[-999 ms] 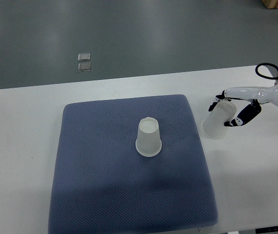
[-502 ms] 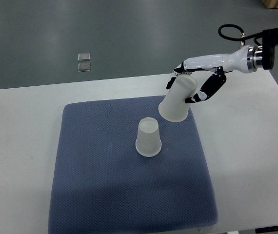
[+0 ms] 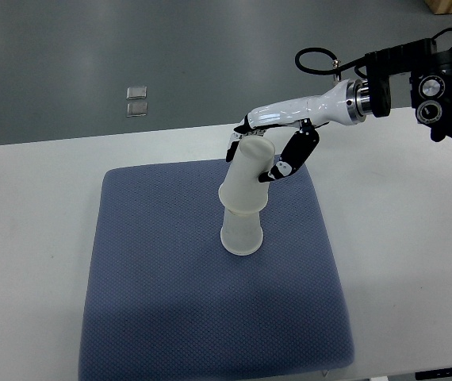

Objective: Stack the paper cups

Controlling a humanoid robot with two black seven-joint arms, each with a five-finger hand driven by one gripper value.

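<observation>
1. Lower cup (image 3: 242,235) stands upside down near the middle of the blue mat (image 3: 155,286); what is inside cannot be seen.
2. Upper cup (image 3: 248,178), also inverted, tilts over its top, rim overlapping it.
3. Right hand (image 3: 267,151) grasps the upper cup, fingers wrapped round its base.
4. No print shows on either cup.

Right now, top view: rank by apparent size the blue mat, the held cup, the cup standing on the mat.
1. blue mat, by far the largest.
2-3. held cup and standing cup: not ranked. The held one, in the right hand, covers the standing cup's top and sits nearer the camera.
</observation>
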